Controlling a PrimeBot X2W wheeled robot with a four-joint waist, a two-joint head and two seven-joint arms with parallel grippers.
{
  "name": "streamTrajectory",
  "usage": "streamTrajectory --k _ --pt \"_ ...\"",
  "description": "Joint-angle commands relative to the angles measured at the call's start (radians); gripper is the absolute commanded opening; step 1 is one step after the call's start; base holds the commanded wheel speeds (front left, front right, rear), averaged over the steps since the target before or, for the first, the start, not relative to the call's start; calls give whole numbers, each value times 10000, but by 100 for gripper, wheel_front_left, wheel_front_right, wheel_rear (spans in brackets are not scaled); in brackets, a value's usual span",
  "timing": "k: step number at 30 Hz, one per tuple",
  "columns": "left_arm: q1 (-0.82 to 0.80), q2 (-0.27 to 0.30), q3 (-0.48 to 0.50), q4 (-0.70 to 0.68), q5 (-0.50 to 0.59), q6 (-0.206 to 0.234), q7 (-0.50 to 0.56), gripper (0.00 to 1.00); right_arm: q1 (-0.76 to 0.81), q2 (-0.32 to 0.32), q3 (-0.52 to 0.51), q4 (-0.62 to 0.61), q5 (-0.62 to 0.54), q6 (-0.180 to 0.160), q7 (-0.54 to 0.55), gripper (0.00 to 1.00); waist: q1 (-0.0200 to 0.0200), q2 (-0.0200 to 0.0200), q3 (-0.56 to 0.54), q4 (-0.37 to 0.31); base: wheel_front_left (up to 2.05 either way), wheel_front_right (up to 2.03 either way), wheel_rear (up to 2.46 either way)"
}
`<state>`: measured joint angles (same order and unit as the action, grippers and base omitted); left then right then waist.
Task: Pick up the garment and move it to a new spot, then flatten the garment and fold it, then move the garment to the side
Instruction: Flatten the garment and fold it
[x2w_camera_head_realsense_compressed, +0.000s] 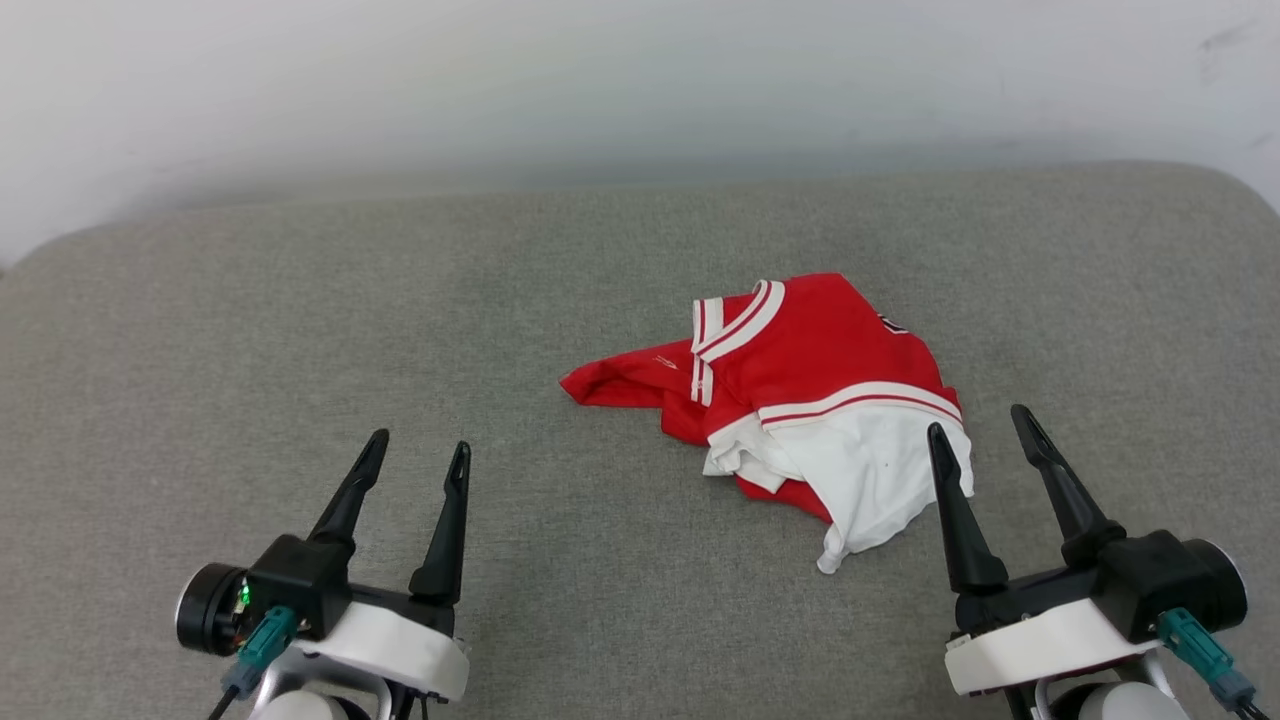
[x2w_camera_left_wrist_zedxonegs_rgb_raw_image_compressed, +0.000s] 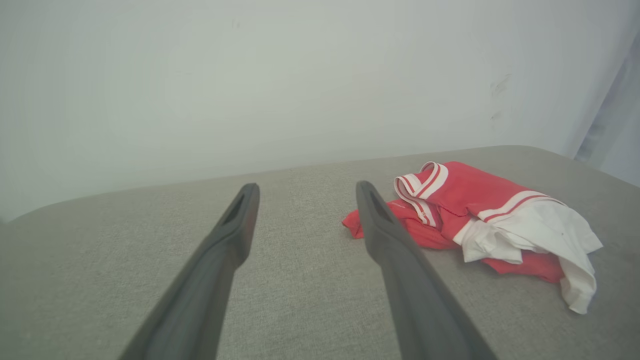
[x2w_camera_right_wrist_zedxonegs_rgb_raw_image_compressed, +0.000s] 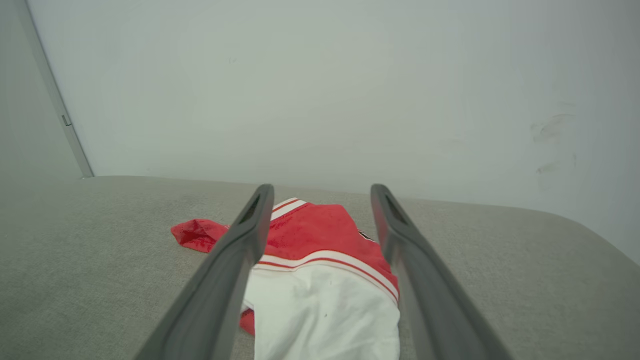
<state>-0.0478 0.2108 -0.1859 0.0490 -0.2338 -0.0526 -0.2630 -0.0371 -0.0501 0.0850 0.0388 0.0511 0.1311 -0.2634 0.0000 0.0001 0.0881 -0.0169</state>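
The garment (x2w_camera_head_realsense_compressed: 810, 370) lies crumpled on the grey cushion, right of centre: red cloth, striped trim, a white sleeve spilling toward me. In the left wrist view the garment (x2w_camera_left_wrist_zedxonegs_rgb_raw_image_compressed: 475, 205) sits to the right of my fingers. The right wrist view has the garment (x2w_camera_right_wrist_zedxonegs_rgb_raw_image_compressed: 320, 240) straight ahead between the fingers. My left gripper (x2w_camera_head_realsense_compressed: 418, 445) is open at the lower left, well apart from the cloth, holding nothing. My right gripper (x2w_camera_head_realsense_compressed: 982, 420) is open at the lower right, its left finger overlapping the white sleeve's edge in the picture; contact cannot be told.
A grey fabric cushion (x2w_camera_head_realsense_compressed: 300, 330) spans the whole work area, rounded at its far corners. A pale wall (x2w_camera_head_realsense_compressed: 640, 80) rises right behind its back edge. Open cushion stretches left of the garment and in front of it.
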Motion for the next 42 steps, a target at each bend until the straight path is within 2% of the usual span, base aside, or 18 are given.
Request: streamTrajectory --k 1,5,10,13,18,24,27,34,37,42 --pt "-205 81 -44 111 -18 -105 -26 100 -116 -2 -4 -47 -91 -6 -20 100 0 -1 191 -101 0 0 0" --pt "-1242 459 -495 553 10 -491 452 100 -311 -2 -52 -136 -158 -6 -20 100 0 -1 678 -259 0 0 0" --pt "-3116 1002 -1298 941 -573 -738 2197 100 -578 0 -79 -269 -108 -6 -20 100 0 -1 1384 -480 0 0 0" --pt "-4413 1354 -2142 1131 -1656 -771 3726 100 -720 -2 -81 -315 -61 -5 -20 100 0 -1 1765 -604 0 0 0" --pt "-6509 2435 -3382 1532 -3880 -772 6456 100 -1044 -3 -18 -413 -17 -6 -20 100 0 -1 2458 -913 0 0 0" --pt "-7983 3139 -4458 2083 -5759 -774 8779 100 -1313 -2 -30 -473 245 -6 -20 100 0 -1 3186 -1255 0 0 0" --pt "-8421 3309 -4767 2410 -6129 -777 9286 100 -1396 0 32 -429 278 -6 -20 100 0 -1 3399 -1375 0 0 0" --pt "-8568 3317 -5438 3270 -6539 -776 9635 100 -1519 -2 81 -409 380 -6 -20 100 0 -1 3600 -1572 0 0 0" --pt "-8464 3324 -5689 3588 -6639 -776 9625 0 -1585 -2 59 -392 400 -6 -20 100 0 -1 3635 -1584 0 0 0" --pt "-8509 3248 -5499 3942 -6710 -777 8610 0 -1582 -2 95 -249 368 -5 -20 100 0 -1 3452 -1487 0 0 0"
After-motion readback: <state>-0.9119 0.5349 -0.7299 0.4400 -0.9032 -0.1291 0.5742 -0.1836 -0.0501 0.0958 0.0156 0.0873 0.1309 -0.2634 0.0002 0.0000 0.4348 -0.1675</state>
